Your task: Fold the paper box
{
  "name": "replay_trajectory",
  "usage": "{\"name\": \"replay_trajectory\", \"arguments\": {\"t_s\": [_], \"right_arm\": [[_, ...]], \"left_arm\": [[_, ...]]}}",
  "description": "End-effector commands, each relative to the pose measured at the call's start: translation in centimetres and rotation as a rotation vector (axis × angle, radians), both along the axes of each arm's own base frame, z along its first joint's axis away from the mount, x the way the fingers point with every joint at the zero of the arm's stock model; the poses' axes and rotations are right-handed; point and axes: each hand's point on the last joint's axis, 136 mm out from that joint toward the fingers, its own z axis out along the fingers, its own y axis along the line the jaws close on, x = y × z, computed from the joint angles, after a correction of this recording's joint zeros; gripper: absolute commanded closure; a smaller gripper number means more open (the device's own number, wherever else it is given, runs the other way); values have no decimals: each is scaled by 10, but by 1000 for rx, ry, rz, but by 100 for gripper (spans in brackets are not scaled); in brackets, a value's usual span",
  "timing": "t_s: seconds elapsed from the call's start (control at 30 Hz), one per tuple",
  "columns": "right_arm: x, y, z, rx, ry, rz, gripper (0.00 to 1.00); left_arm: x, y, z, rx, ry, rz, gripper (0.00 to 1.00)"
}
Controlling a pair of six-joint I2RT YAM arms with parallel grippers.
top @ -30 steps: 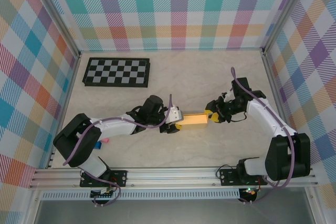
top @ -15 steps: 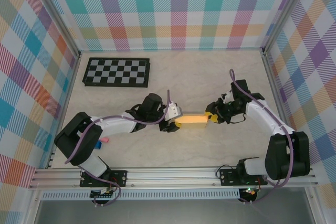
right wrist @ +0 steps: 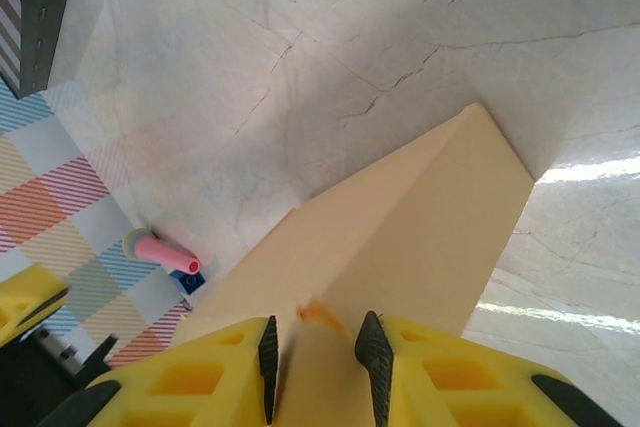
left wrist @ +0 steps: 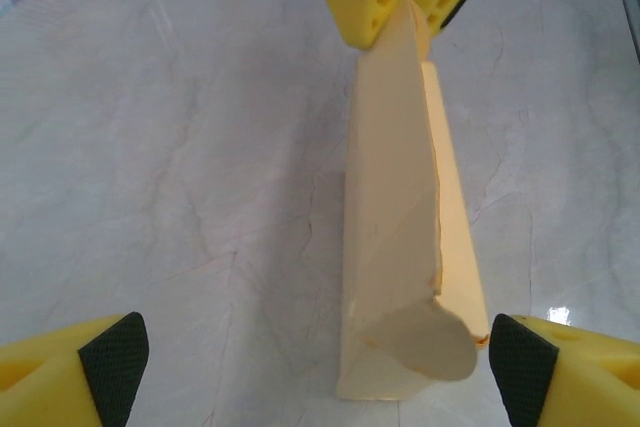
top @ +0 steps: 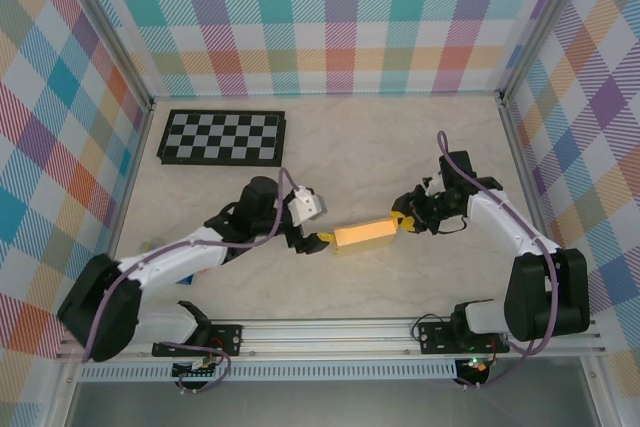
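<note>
A black-and-white checkerboard (top: 222,137) lay by the far left corner of the marble-patterned counter (top: 400,137). Nearer the middle, the left gripper (top: 318,239) stood with its jaws wide apart at the left end of the paper box (top: 364,235), not closed on it. The yellow-orange box lay long and narrow near the counter's centre, with a rounded flap loose at its left end. The right gripper (top: 405,221) was clamped on the box's right end.
</note>
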Motion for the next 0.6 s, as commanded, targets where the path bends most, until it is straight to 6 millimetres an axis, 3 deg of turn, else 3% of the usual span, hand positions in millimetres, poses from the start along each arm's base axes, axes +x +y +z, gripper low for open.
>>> {"name": "replay_trajectory", "arguments": {"t_s": [0.0, 0.13, 0.27, 0.37, 0.57], "right_arm": [[0, -3, -8, -30, 25, -21, 69], [1, -4, -10, -32, 25, -33, 70], [1, -4, -11, -30, 24, -43, 71], [1, -4, -11, -28, 18, -47, 72], [2, -5, -11, -31, 11, -60, 73]], "left_arm": [[-6, 20, 20, -73, 41, 97, 8], [-6, 41, 57, -252, 181, 300, 0], [8, 71, 53, -338, 468, 638, 0], [-2, 54, 51, -372, 568, 564, 0], [6, 43, 30, -400, 707, 681, 14]]}}
